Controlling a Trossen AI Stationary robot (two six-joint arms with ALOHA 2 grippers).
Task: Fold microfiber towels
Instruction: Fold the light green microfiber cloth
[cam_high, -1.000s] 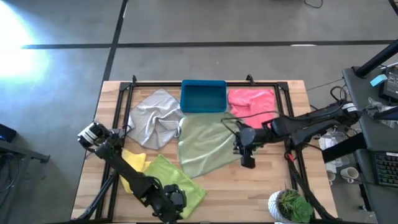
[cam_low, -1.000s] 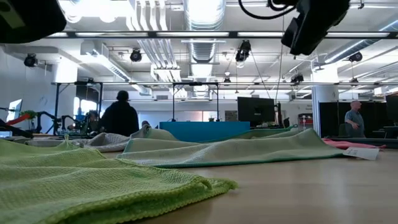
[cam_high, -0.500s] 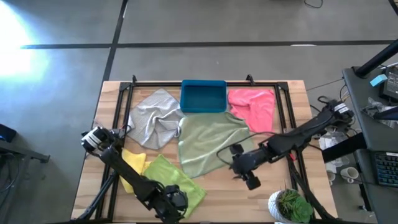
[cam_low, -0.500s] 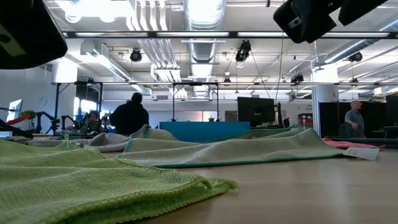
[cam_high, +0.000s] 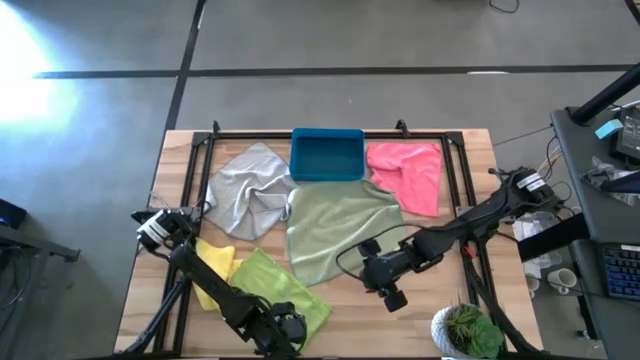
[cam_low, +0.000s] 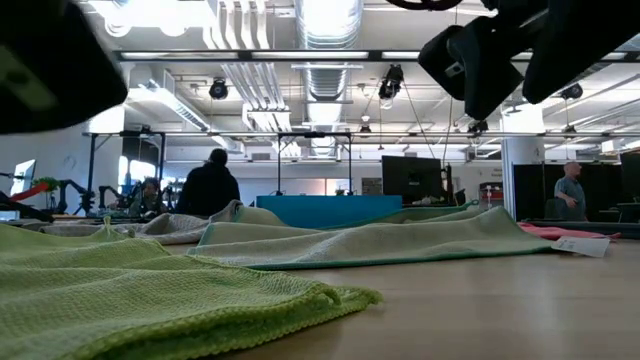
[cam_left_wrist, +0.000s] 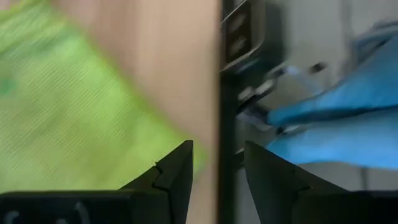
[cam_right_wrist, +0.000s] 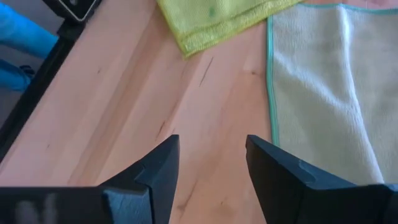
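Note:
Five towels lie on the wooden table: light grey (cam_high: 245, 185) at the far left, pink (cam_high: 405, 170) at the far right, pale sage green (cam_high: 335, 230) spread flat in the middle, bright lime green (cam_high: 285, 290) near the front, and yellow (cam_high: 213, 265) partly under the lime one. My right gripper (cam_high: 392, 297) hangs open over bare wood (cam_right_wrist: 211, 158), just off the sage towel's near right edge (cam_right_wrist: 270, 81). My left gripper (cam_high: 285, 335) stands open above the table's near edge (cam_left_wrist: 217, 171), beside the lime towel (cam_left_wrist: 68, 112). Neither holds anything.
A blue bin (cam_high: 327, 155) stands at the far middle. Black frame rails (cam_high: 195, 190) run along the table's sides. A potted plant (cam_high: 465, 330) sits at the near right corner. Bare wood lies to the right of the sage towel. People (cam_low: 210, 185) stand in the room behind.
My right gripper has swung from over the sage towel's right part toward the table's near edge and somewhat left, sinking and rolling its wrist; it now hangs over bare wood. My left gripper has sunk a little by the near edge. The towels lie as before.

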